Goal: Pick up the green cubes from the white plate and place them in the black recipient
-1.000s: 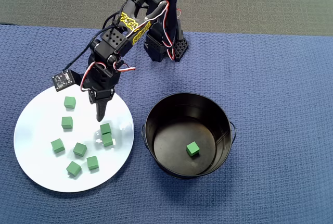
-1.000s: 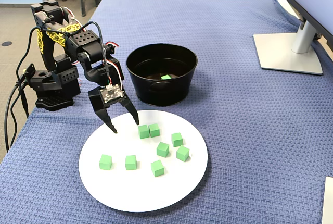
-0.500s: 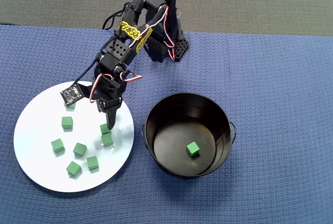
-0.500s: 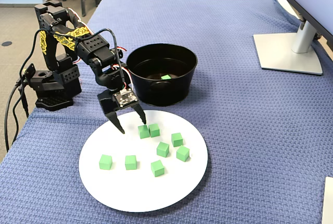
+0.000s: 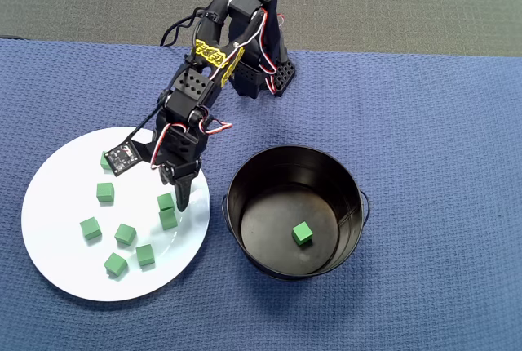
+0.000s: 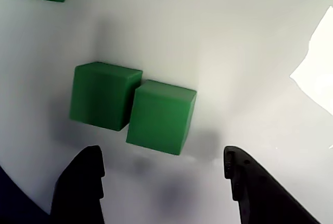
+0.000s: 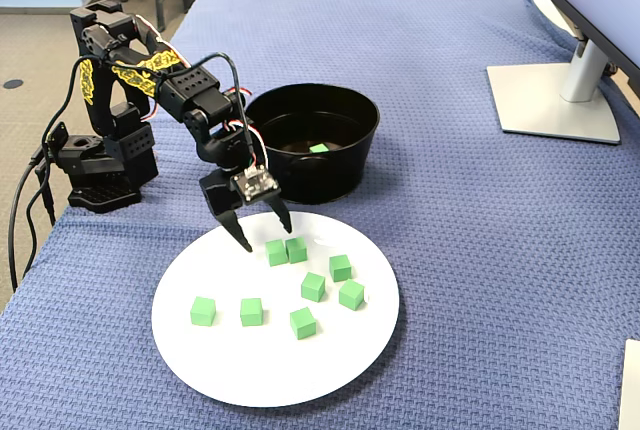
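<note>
Overhead view: gripper partly open, empty, above white plate; pair of touching green cubes just beneath the tips; black recipient off to one side, one cube inside.

Wrist view: near cube of the pair just ahead of both fingers. Best to centre on that one alone, descend straight, close slowly.

Fixed view: tips beside the pair. No readable writing anywhere.

Arm reaches out from its base and bends down, gripper pointing downward with jaws partly open and empty, both fingertips visible in the wrist view.
</note>
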